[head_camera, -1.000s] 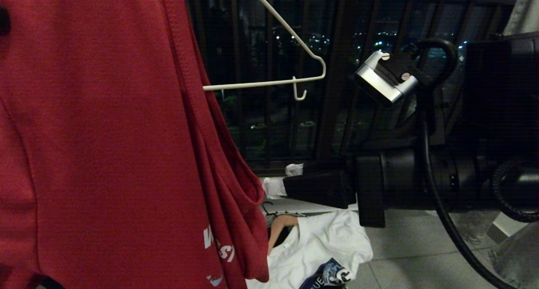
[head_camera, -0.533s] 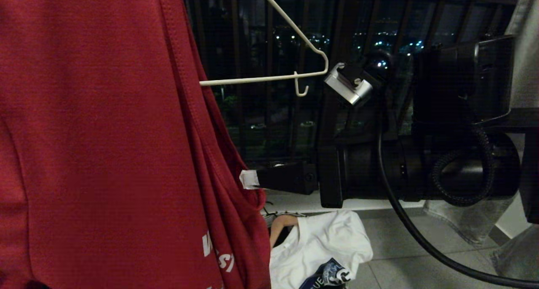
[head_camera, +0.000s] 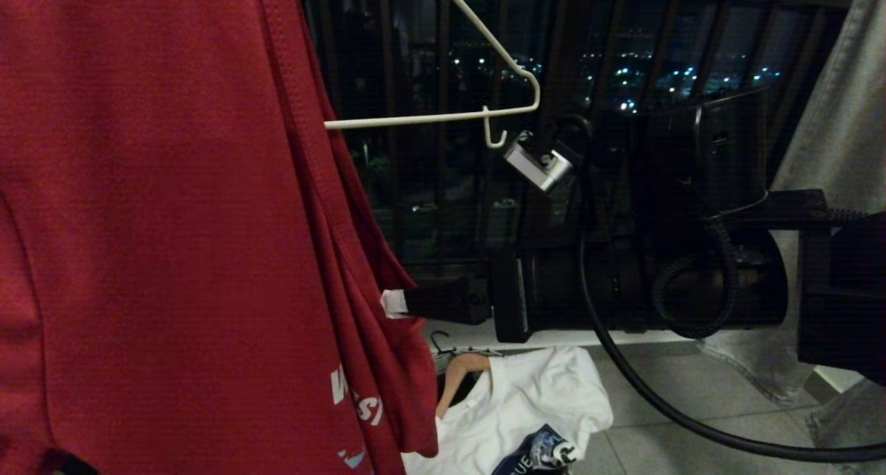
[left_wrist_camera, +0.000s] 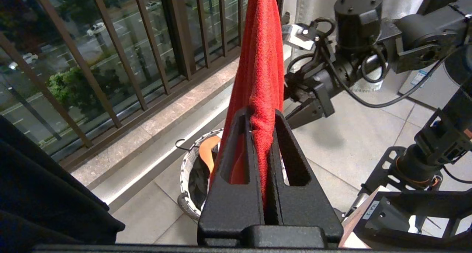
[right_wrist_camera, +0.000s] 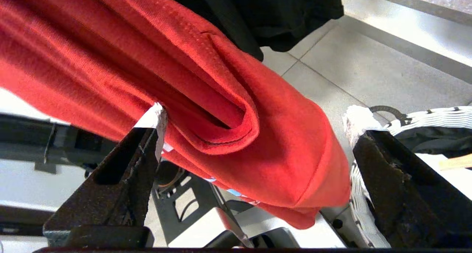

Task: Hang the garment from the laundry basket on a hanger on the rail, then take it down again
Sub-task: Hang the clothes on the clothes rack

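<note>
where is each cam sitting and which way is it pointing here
Head view: from the head, facing the window railing; the right arm reaches in toward the garment.
Left wrist view: behind the left gripper, shut on the garment, looking down at the laundry basket; the right arm shows.
Right wrist view: behind the open right gripper, fingers either side of a sleeve.
All three share the garment.

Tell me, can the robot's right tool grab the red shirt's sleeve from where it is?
Probably yes. The right tool is open wide with the garment sleeve bunched between its fingers, nothing blocking. The left tool already pinches the cloth.
</note>
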Controlling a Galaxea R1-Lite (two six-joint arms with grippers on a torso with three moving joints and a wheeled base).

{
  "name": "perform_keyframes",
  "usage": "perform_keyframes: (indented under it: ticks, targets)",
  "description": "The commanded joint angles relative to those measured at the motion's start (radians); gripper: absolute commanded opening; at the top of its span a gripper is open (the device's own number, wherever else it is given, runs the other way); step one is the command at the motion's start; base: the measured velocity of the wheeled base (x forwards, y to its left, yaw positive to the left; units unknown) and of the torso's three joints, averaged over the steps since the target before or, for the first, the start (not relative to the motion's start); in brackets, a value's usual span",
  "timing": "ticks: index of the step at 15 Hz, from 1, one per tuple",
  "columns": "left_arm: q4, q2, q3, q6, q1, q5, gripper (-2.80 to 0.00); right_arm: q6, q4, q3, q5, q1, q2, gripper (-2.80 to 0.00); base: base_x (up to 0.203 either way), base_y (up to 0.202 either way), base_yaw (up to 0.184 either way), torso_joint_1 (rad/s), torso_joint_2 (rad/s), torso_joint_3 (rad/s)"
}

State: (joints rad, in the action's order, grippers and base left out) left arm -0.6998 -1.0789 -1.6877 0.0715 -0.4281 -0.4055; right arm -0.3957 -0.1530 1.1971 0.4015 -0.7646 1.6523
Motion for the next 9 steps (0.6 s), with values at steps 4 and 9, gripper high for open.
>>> perform_keyframes:
  ticks: [4,9]
  targets:
    - [-0.004,0.005,0.002,0.011,0.000,-0.003,-2.80,-0.021,-0.003,0.025,0.006,0.043,0.012,0.00,0.000,0.000,0.000,0.000,0.00,0.000]
    - [-0.003,0.005,-0.001,0.025,0.000,-0.003,-2.80,-0.065,-0.017,0.038,0.009,0.053,0.035,0.00,0.000,0.000,0.000,0.000,0.00,0.000]
